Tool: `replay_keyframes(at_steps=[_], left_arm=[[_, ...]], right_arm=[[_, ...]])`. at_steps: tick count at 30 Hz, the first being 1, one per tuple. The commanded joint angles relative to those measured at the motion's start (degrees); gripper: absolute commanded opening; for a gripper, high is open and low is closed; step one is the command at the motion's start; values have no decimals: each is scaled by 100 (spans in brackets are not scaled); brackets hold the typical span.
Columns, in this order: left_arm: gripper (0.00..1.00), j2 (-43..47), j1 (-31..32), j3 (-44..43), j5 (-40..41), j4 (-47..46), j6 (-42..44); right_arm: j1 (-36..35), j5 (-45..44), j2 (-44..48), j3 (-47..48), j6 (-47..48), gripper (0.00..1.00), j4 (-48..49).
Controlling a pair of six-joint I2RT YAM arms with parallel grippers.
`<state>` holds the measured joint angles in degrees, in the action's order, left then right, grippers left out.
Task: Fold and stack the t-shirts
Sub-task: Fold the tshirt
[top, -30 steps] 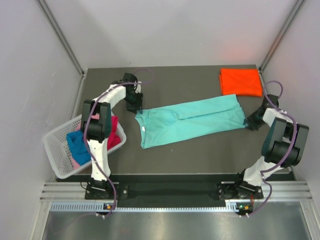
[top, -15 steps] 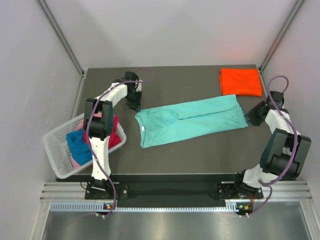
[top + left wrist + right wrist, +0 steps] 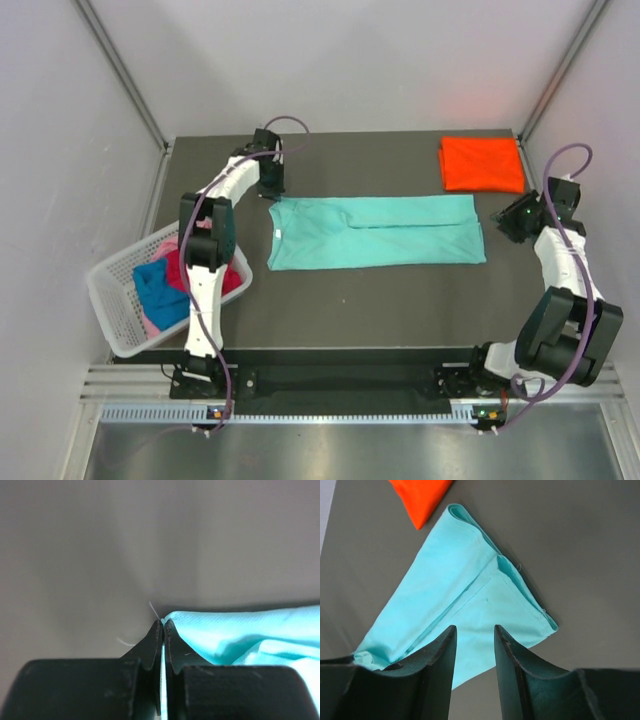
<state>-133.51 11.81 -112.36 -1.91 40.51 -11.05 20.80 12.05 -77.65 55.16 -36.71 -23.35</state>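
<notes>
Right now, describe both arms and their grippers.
The left arm and right arm have white links with black joints, and each carries a looping purple cable. The left gripper and right gripper are black and taper toward the tips.

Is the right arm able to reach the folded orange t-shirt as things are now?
Probably yes. The orange t-shirt lies just beyond the right hand, which is open and empty, with only bare table between them.

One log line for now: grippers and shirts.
left gripper: shut on teal t-shirt corner | right gripper: open, empty, beside hem | teal t-shirt: laid flat | orange t-shirt: folded, far right
</notes>
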Motion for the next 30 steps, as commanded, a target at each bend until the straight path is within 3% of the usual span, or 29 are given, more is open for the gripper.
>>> replay_keyframes(at_steps=[1, 6, 13, 21, 23, 24, 25, 26, 30], left_arm=[[0, -148, -30, -523, 437, -719, -161], [0, -447, -30, -937, 622, -1422, -301], [0, -816, -30, -1374, 771, -2943, -880], [0, -1818, 22, -2237, -510, -4973, -2093], [4, -1932, 40, -2413, -599, -5184, -2173], [12, -1898, 49, -2414, -626, -5194, -2191], [29, -1846, 49, -2344, -809, -5194, -2148], [37, -1627, 49, -2265, -776, -5063, -2069], [47, -433, 32, -1142, -179, -4956, -1376]], right_arm=[[-14, 226, 477, 198, -64, 37, 331], [-58, 578, 1119, -390, -337, 38, 1165], [-164, 719, 1103, -427, -337, 39, 1465], [-234, 684, 1041, -497, -258, 39, 1676], [-286, 702, 892, -436, -249, 39, 1694], [-295, 702, 857, -392, -240, 39, 1676], [-313, 711, 769, -348, -197, 39, 1615], [-357, 711, 742, -261, -170, 39, 1571], [-532, 492, 602, -5, 101, 40, 1054]])
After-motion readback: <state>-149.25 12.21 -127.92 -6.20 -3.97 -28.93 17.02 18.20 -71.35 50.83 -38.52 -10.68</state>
